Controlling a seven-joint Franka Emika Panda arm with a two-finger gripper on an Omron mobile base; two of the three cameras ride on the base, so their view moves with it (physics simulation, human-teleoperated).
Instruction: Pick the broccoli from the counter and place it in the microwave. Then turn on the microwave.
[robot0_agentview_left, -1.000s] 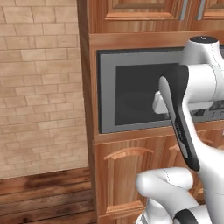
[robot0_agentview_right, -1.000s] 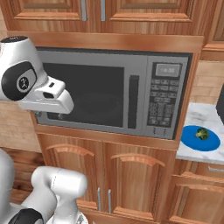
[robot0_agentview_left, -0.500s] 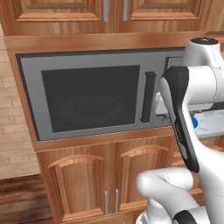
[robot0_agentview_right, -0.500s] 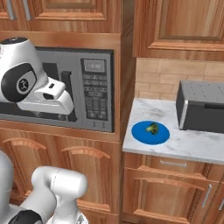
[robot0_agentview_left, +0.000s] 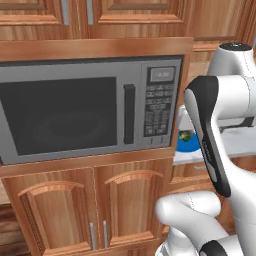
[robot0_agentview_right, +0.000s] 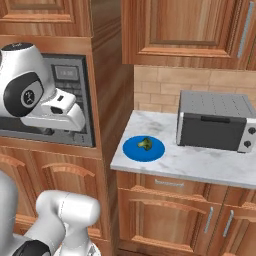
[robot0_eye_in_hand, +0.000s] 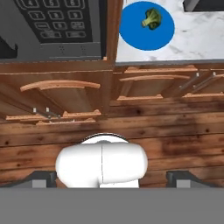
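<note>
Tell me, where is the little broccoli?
The broccoli sits on a blue plate at the counter's left end, between the microwave and the toaster oven.

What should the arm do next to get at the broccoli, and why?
Probably reach the pincer out toward the blue plate on the counter. The broccoli lies there untouched, the arm is folded back by the microwave, and the microwave door looks shut.

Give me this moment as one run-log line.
phase: approach | broccoli: on blue plate, counter | microwave: door shut | toaster oven: right of plate | gripper: state unclear
</note>
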